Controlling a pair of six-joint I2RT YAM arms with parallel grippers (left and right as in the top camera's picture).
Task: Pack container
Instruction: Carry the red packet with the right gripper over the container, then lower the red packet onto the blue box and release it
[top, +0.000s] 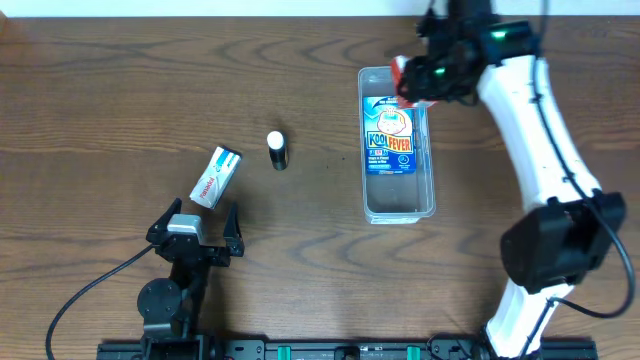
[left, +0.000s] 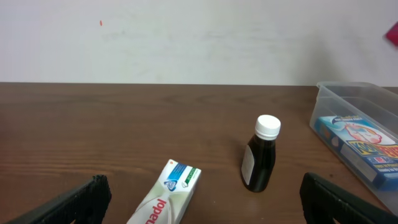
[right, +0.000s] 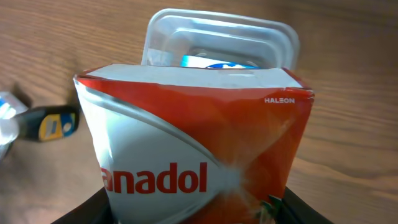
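well to the left, near the front edge of the wooden counter (top: 100, 100), the left gripper (top: 197, 225) is raised well above the surface with its jaws spread as wide as they go and nothing between them. just beyond it lies a long white box (top: 216, 176) with red lettering, flat on the counter and angled. a little to its right, apart from it, stands a small dark bottle (top: 277, 150) with a white cap; the left wrist view shows it upright, with a pale label on its side. neither item touches the gripper.

further right is the container (top: 400, 202), a clear narrow plastic bin with rounded corners, resting on the counter with its long side running away from the robot. inside it lies a blue box (top: 390, 140) printed "kool fever", flat on the bottom and covering the far and middle part; the near end of the bin shows bare plastic.

at the container's far right corner is the right gripper (top: 414, 88), its jaws partly closed and clamped on a red and white box (top: 402, 75) whose lettering reads "anadol". in the right wrist view this box fills most of the frame, with the dark fingers (right: 303, 214) at its lower sides. the container's rim shows just past the box's top edge, with a bit of the blue box visible inside. the held box is over the far end of the bin; whether it touches the rim cannot be told.
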